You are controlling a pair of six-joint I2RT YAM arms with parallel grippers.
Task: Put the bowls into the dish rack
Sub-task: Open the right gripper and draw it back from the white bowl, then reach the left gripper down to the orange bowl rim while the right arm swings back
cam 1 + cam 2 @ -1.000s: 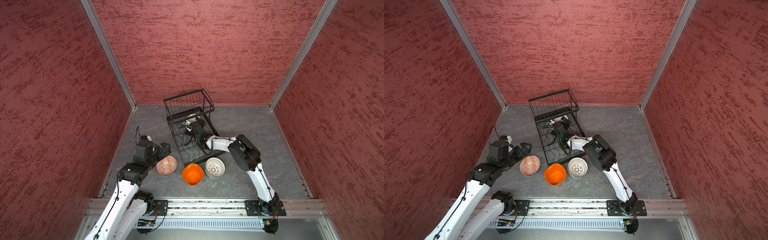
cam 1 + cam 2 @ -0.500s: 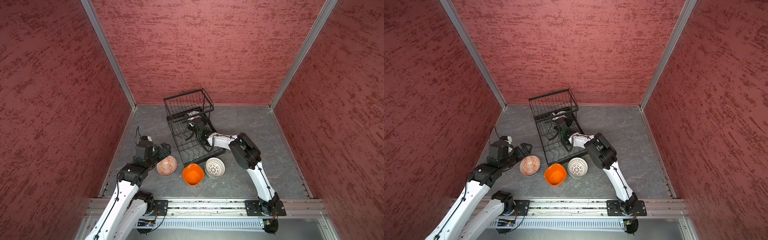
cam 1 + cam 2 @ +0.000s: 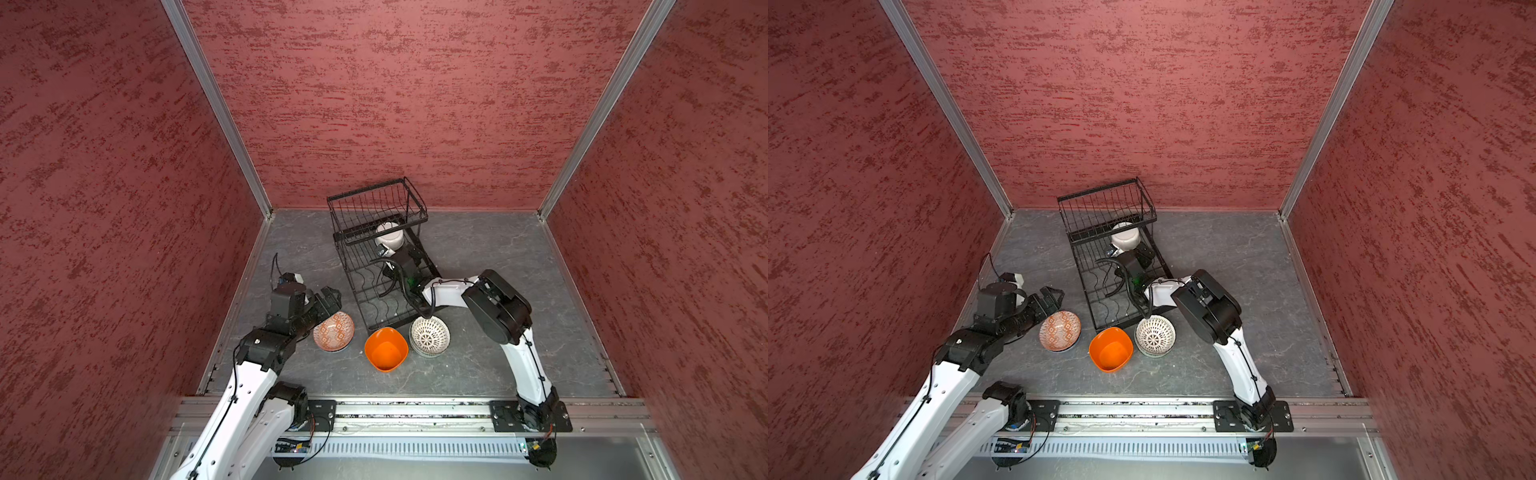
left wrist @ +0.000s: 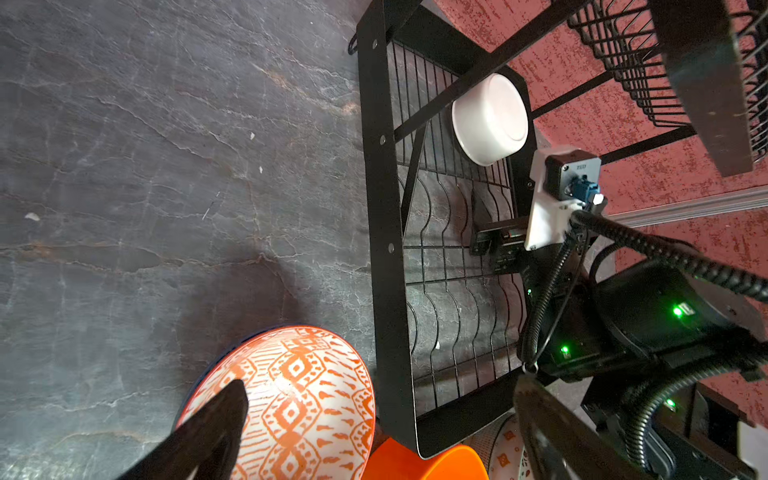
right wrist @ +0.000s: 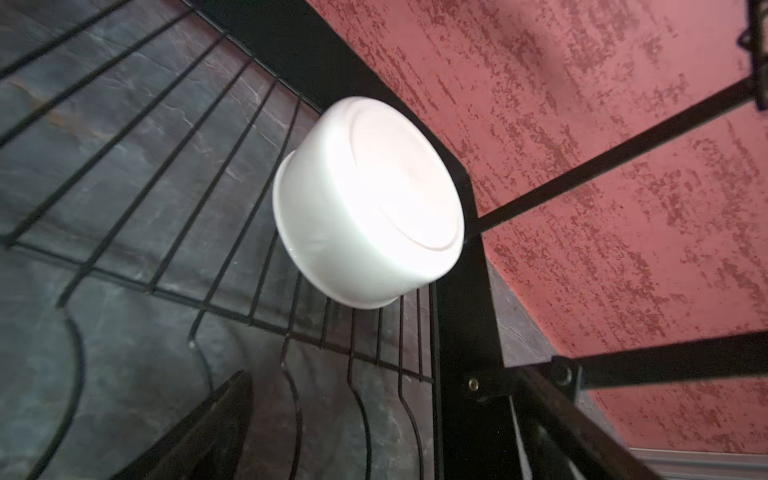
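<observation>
Left arm reaches out well above the bench (image 3: 498,257), its claw (image 3: 330,302) spread wide right by the terracotta patterned bowl (image 3: 333,331). Next along are the orange bowl (image 3: 385,348) and the white lattice bowl (image 3: 430,336), so three sit outside the dish rack (image 4: 380,208). One white bowl (image 5: 365,199) lies tipped on the rack's lower tier. Right arm stretches in there, claw (image 3: 403,254) apart, just short of it.

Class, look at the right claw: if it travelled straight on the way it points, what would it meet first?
Probably the white bowl, lying tilted on the base wires of the dish rack, just ahead of the open right claw; the gap is unclear.
</observation>
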